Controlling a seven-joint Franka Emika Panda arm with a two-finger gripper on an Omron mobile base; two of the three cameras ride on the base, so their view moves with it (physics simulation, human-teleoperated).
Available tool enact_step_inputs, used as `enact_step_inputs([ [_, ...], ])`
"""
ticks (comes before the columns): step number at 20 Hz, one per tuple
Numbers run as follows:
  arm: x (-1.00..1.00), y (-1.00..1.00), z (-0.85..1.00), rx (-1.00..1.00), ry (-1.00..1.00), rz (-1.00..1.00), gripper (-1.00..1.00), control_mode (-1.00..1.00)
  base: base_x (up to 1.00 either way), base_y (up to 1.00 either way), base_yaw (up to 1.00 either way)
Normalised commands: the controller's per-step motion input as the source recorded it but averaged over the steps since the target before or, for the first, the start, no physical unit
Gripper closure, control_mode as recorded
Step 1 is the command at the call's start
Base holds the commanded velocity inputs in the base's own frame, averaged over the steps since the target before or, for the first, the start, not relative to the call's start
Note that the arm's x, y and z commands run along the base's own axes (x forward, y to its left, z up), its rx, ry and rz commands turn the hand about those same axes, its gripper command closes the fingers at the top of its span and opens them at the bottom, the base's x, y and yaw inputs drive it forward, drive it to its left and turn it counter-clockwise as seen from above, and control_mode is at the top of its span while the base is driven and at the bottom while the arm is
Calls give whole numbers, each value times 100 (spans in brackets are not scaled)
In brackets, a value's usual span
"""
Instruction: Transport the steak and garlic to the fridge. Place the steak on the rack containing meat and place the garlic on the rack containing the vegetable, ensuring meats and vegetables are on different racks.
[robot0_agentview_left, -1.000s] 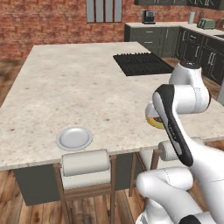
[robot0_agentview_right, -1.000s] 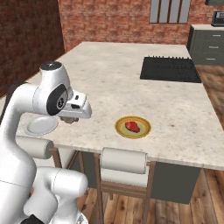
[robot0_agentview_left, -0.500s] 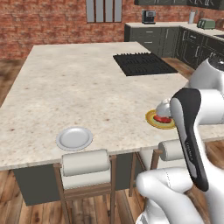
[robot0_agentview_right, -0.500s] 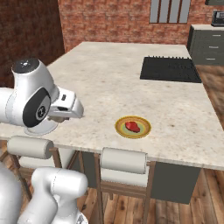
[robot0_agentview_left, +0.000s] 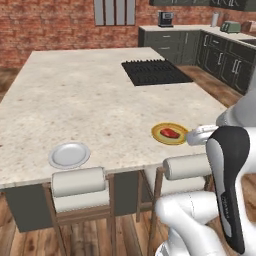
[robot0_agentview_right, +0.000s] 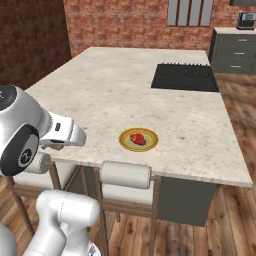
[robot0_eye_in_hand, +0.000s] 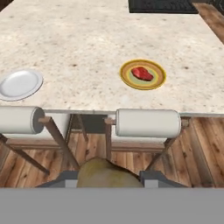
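The garlic (robot0_eye_in_hand: 107, 173) is gripped between the fingers of the gripper (robot0_eye_in_hand: 109, 179), held off the counter's (robot0_eye_in_hand: 87, 43) near edge above the stools. The steak (robot0_eye_in_hand: 142, 73) is seen resting on a yellow plate (robot0_eye_in_hand: 127, 75), well apart from an empty white plate (robot0_eye_in_hand: 19, 84).

The garlic (robot0_eye_in_hand: 107, 174) sits low btwn my gripper (robot0_eye_in_hand: 109, 178) tips, and the grey band cuts off its bottom. My finger tips (robot0_eye_in_hand: 151, 178) barely poke up. In the left base view my arm (robot0_agentview_left: 227, 170) hides the counter (robot0_agentview_left: 100, 100) corner.
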Motion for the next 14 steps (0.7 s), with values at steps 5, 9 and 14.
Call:
enact_step_inputs([
  [5, 0, 0, 0, 0, 0, 0, 100, 100, -10, -100, 0],
  [9, 0, 0, 0, 0, 0, 0, 100, 100, 0, -100, 0],
  [14, 0, 0, 0, 0, 0, 0, 100, 100, 0, -100, -1],
])
